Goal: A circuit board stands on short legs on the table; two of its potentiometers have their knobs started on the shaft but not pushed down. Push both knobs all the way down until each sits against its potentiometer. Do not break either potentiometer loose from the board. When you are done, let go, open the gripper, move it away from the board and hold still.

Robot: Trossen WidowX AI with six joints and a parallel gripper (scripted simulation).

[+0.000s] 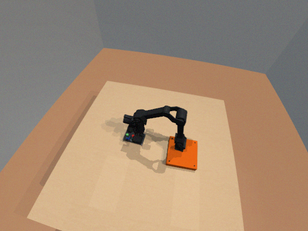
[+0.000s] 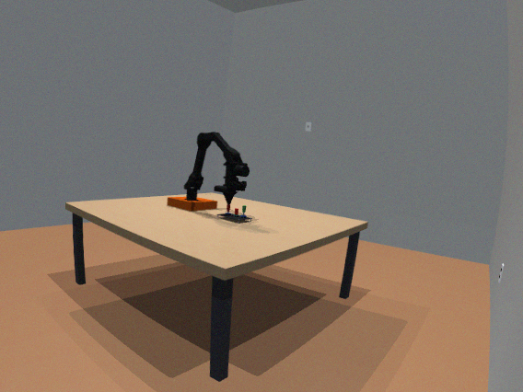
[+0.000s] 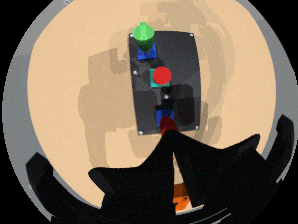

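Note:
The dark circuit board (image 1: 142, 141) (image 3: 177, 50) stands on the table. My gripper (image 2: 229, 205) (image 3: 169, 133) is shut and empty, pointing down, its tips at the top of the near red knob (image 2: 228, 208) (image 3: 168, 124). That knob is over a blue potentiometer (image 3: 164, 113) and looks raised; whether the tips touch it is hard to tell. The green knob (image 1: 127, 134) (image 2: 244, 209) (image 3: 144, 35) stands high on its shaft above another blue potentiometer (image 3: 147, 52) at the far end. The middle red knob (image 2: 237, 212) (image 3: 162, 76) sits lower, over a teal part.
The orange base plate (image 1: 187, 157) (image 2: 180, 202) carries the arm, to the right of the board in the top view. Small pale screws mark the board's corners in the wrist view. The middle red knob and green knob stand in line beyond the fingertips.

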